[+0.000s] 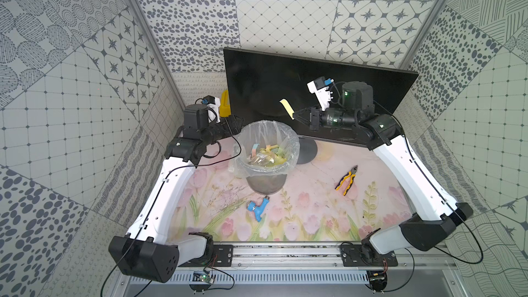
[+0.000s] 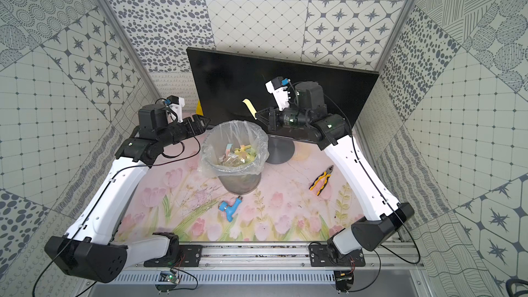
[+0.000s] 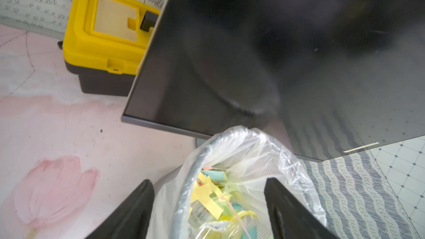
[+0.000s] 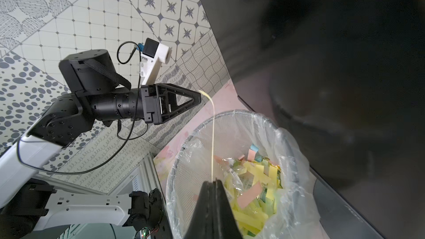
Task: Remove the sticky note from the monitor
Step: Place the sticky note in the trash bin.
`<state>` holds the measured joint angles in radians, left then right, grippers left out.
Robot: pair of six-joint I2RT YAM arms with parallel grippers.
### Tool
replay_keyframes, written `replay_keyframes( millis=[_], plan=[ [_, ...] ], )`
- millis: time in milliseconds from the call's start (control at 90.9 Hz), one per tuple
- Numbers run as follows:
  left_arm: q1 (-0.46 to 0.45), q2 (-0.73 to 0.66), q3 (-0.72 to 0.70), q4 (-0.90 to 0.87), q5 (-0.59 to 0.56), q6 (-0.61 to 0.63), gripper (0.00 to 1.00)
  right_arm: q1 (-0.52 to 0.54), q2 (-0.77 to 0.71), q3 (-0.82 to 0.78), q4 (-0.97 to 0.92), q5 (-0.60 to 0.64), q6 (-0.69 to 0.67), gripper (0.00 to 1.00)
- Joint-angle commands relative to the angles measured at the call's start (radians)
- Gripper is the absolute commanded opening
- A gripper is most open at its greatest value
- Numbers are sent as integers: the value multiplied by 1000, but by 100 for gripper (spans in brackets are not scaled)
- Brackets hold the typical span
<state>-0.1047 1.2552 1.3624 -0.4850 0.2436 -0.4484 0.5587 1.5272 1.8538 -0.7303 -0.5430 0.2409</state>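
Observation:
The black monitor (image 1: 257, 81) (image 2: 228, 81) stands at the back of the table. A yellow sticky note (image 1: 287, 107) (image 2: 249, 107) hangs clear of the screen, pinched at one end by my shut right gripper (image 1: 295, 116) (image 2: 256, 115). In the right wrist view the sticky note (image 4: 213, 134) shows edge-on, running out from the right gripper (image 4: 213, 181) over the bin. My left gripper (image 1: 236, 124) (image 2: 204, 122) (image 3: 208, 180) is open and holds nothing, level with the bin's left rim. Its tip (image 4: 199, 98) sits well away from the note's free end.
A mesh waste bin (image 1: 267, 184) (image 3: 195, 168) lined with clear plastic holds several paper strips, in front of the monitor's round stand (image 1: 307, 150). A yellow toolbox (image 1: 225, 102) (image 3: 103, 37) sits behind the monitor's left edge. Pliers (image 1: 346, 180) and a blue fitting (image 1: 257, 208) lie on the floral mat.

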Motion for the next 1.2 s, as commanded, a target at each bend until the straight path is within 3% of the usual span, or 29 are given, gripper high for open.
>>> replay_keyframes(
  millis=[0, 495, 715, 1189],
  plan=[
    [27, -25, -22, -146, 72, -3, 76, 68, 70, 80, -126, 85, -125, 0],
    [27, -35, -114, -155, 148, -24, 50, 252, 346, 316, -432, 287, -307, 0],
    [27, -32, -121, -148, 157, -24, 45, 283, 408, 355, -514, 360, -338, 0],
    [27, -37, -120, -134, 158, -24, 45, 287, 414, 392, -529, 376, -338, 51]
  ],
)
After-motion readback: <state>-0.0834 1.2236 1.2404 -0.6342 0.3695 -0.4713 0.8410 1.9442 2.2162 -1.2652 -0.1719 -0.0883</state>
